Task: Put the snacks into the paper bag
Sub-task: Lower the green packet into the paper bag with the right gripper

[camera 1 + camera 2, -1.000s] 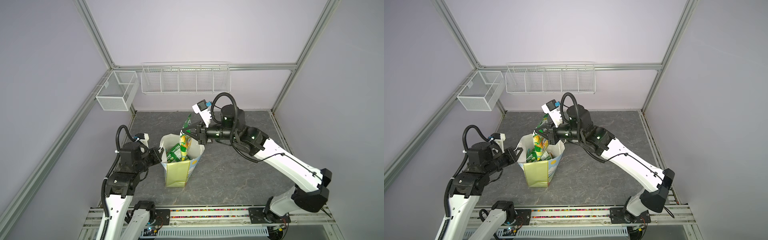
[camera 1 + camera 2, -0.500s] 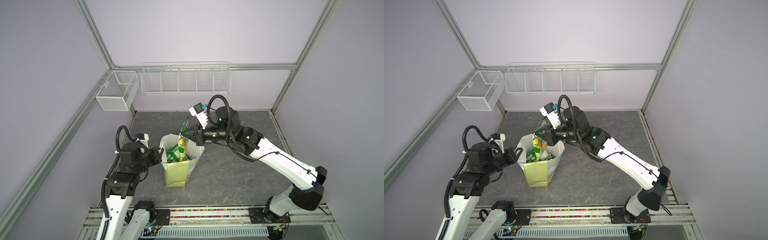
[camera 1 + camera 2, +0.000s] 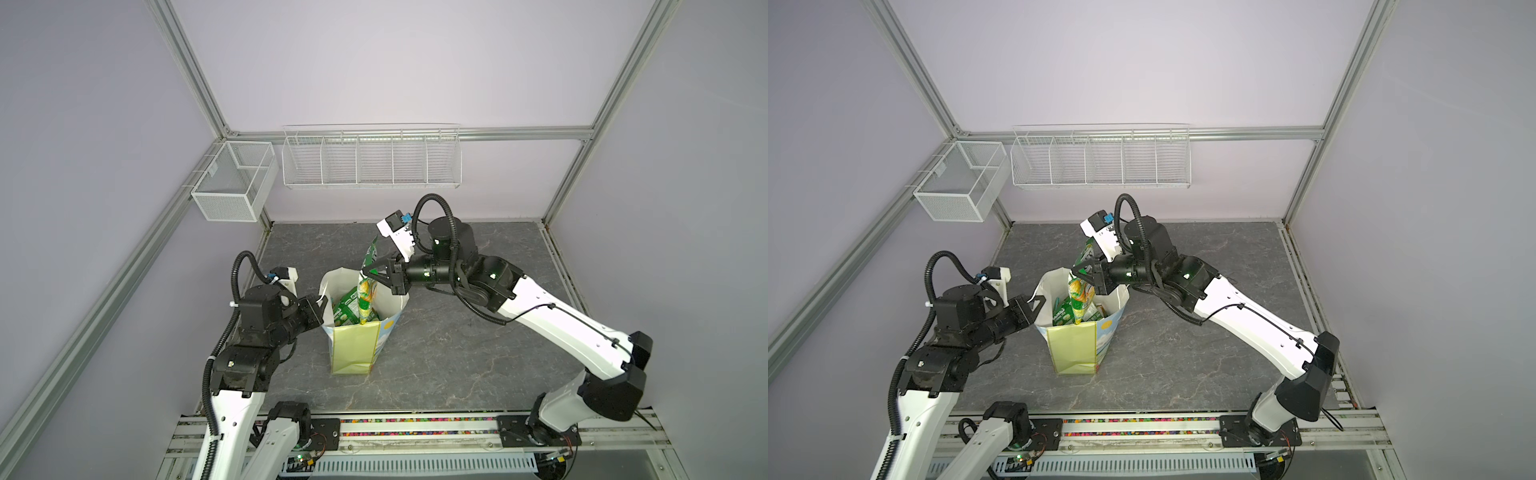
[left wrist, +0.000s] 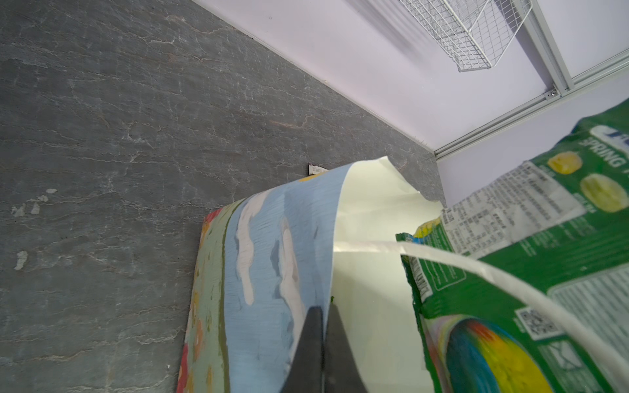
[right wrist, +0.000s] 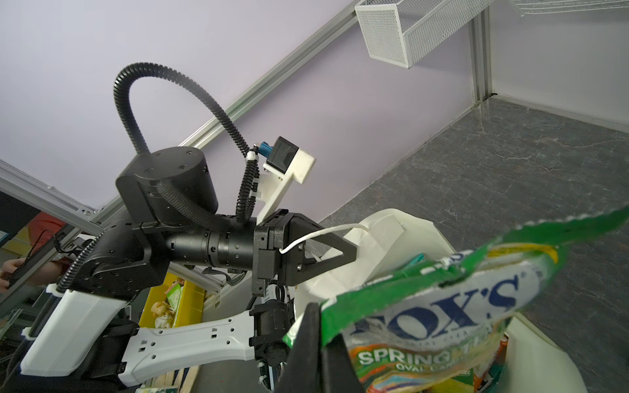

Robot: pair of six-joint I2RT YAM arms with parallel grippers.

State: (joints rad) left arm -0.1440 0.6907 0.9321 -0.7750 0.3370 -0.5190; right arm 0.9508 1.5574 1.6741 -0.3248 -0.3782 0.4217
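1. The step in hand is dropping one more snack in. My right pincer [image 3: 364, 272] is clamped on the top edge of a green Fox's packet [image 3: 367, 291]. The packet hangs over the bag's mouth with its lower half already inside.
2. My left pincer [image 4: 322, 316] is closed on the left wall of the paper bag [image 3: 355, 345], one finger inside and one outside, and holds the mouth open.
3. The bag stands upright on the counter [image 3: 457, 340], left of the middle and nearer the left edge than the right. Other packets [image 3: 346, 311], mostly green, are already in it.
4. As I judge it, the next move is to lower the packet a little further and then part the right pincer so it falls in. The left one should not let go until then.
5. What could get in the way:
   - The white cord handle [image 5: 326, 232] runs from the rim across the left pincer, close to the packet, and could catch its crinkled edge.
   - The packets already inside stand high, so this one may lodge on top and poke out.
6. Two white wire baskets [image 3: 370, 160] hang on the walls past the far edge, well apart from the work. I see no loose snacks on the counter, so this may be the last one.
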